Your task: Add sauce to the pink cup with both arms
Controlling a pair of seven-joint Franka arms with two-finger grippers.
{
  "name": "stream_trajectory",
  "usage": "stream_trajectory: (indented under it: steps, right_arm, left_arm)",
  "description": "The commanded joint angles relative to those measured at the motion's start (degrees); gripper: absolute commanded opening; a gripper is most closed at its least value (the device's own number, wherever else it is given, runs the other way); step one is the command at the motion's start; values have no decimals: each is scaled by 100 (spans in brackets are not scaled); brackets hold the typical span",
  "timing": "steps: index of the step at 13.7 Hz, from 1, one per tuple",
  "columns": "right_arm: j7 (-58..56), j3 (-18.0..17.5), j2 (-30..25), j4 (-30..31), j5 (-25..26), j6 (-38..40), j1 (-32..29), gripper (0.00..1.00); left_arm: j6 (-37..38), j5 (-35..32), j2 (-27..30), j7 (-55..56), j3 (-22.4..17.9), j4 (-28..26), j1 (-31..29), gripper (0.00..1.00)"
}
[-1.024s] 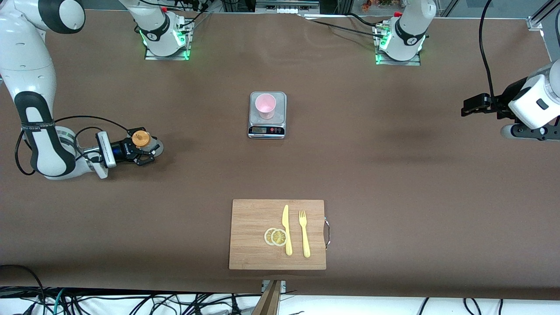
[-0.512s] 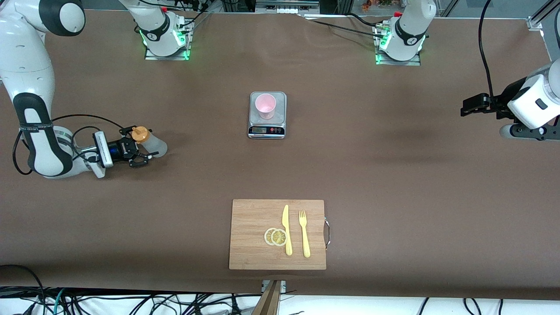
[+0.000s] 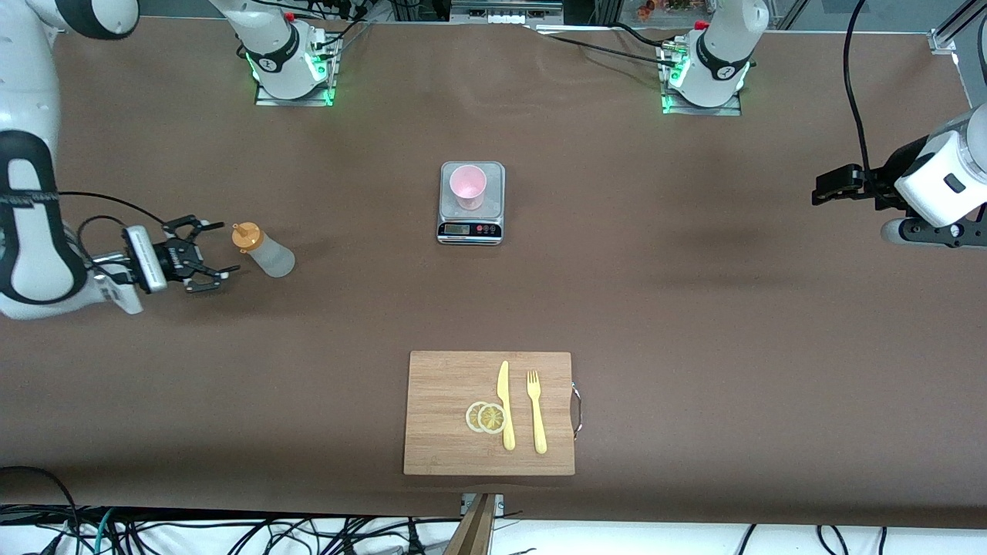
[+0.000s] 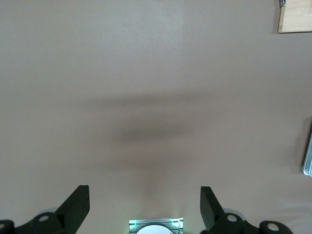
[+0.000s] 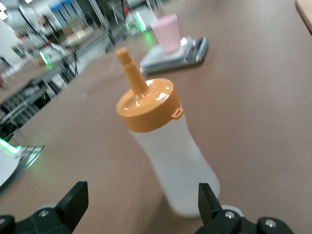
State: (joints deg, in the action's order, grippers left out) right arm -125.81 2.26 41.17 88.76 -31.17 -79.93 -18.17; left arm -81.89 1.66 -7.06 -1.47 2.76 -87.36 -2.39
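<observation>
Standing on table: sauce bottle (image 3: 262,250), toward right arm's end
Right gripper (image 3: 207,256): spread wide, just beside bottle, not touching
Left gripper (image 4: 145,204): spread, waiting over bare table
Pink cup (image 3: 468,186): sitting on scale (image 3: 471,223)

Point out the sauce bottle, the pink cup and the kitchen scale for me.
sauce bottle (image 3: 266,253), front view, on its whitish body below the orange cap.
pink cup (image 3: 468,185), front view, on the inside of its open mouth.
kitchen scale (image 3: 470,229), front view, on its front display strip.
</observation>
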Motion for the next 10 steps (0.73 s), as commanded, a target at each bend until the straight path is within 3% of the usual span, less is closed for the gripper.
stream_trajectory:
  steps: [1, 5, 10]
  right_arm:
    - [967, 21, -836, 229, 698, -303, 207, 100]
    - [3179, 21, -1918, 624, 1577, -874, 804, 100]
    - [6518, 12, -2604, 643, 2501, -1200, 1525, 100]
  left_arm:
    - [86, -51, -59, -64, 6, 158, -7, 100]
    - [86, -51, -59, -64, 6, 131, -16, 100]
    - [60, -43, -68, -64, 23, 105, 55, 100]
